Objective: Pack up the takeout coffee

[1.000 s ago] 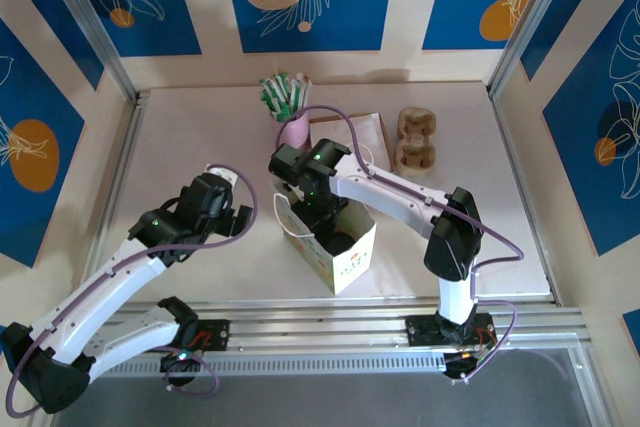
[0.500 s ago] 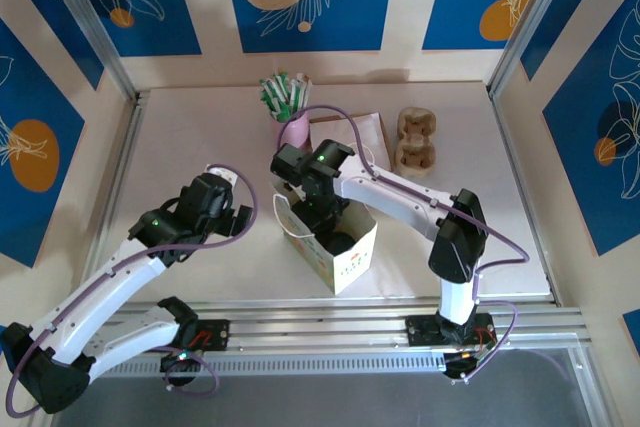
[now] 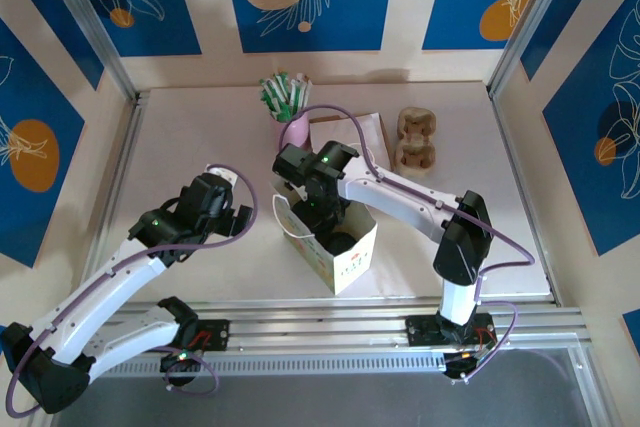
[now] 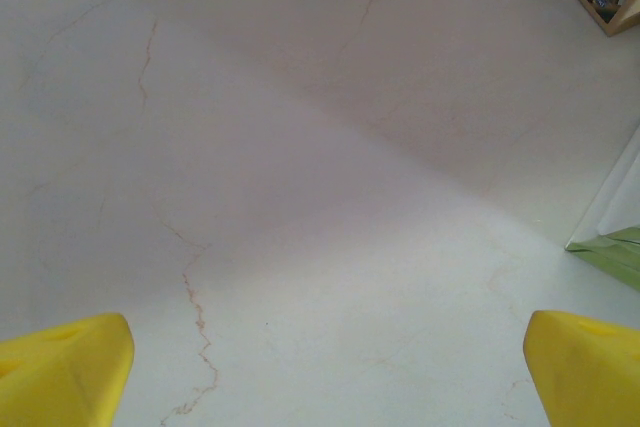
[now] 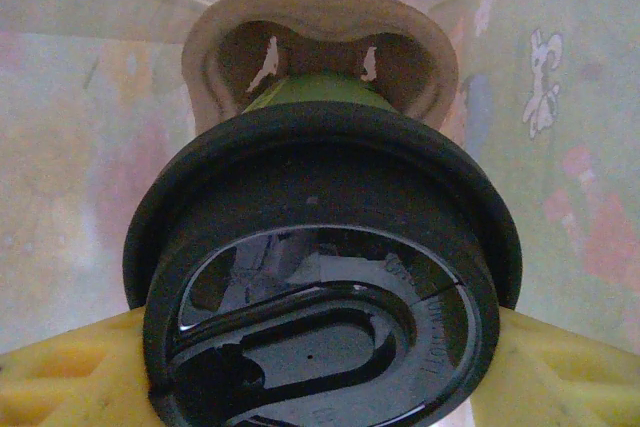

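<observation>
The right hand [image 5: 320, 357] pinches the small green paper coffee cup [image 5: 318, 90] at its round black plastic lid [image 5: 320, 247], inside the white printed paper bag [image 3: 355, 259]. Lower it upright, centred on the brown pulp cup holder [image 5: 215, 52] beneath, then release. Left hand [image 4: 320, 372] spread above the bench [image 4: 300, 197].

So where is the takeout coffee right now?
In the right wrist view, the takeout coffee is gripped by the right gripper inside the paper bag at mid-table, over a brown holder.
</observation>
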You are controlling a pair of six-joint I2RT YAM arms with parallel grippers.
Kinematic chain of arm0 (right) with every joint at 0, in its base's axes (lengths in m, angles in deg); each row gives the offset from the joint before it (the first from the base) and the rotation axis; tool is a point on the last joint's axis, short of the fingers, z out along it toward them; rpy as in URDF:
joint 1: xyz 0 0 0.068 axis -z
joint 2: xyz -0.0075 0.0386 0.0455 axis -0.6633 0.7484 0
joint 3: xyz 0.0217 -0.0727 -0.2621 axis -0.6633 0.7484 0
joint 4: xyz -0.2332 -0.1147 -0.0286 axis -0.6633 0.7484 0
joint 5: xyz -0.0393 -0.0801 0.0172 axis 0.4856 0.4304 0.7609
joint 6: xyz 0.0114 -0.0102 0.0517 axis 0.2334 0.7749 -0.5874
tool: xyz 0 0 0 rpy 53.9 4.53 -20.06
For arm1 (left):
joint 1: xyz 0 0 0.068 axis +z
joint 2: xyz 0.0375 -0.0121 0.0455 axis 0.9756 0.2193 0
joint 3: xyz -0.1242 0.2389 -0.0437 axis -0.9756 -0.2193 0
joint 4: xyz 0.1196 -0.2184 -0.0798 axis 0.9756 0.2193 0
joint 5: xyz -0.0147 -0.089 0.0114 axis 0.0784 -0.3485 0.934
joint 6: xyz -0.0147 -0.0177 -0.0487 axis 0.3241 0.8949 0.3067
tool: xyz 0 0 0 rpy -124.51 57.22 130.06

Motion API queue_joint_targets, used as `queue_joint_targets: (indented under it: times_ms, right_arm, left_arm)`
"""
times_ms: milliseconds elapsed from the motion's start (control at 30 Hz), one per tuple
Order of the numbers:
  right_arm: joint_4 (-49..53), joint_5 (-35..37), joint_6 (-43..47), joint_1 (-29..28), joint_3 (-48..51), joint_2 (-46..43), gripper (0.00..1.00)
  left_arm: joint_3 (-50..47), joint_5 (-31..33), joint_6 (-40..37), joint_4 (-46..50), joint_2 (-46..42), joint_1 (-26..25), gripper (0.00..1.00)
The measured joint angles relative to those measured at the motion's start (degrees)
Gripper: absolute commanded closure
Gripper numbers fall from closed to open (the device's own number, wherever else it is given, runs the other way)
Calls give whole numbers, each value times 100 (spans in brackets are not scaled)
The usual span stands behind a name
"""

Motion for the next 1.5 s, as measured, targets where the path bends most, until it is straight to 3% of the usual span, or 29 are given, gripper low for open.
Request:
queue_joint_targets:
  times_ms: [667,1500]
  right_arm:
    - [-658,-2,-68,50,682,-372,33]
    - [-1163,0,-151,72,857,-260,33]
  left_arm:
    - [0,0,0,0,-2,0,0]
    - [0,0,0,-2,-2,0,0]
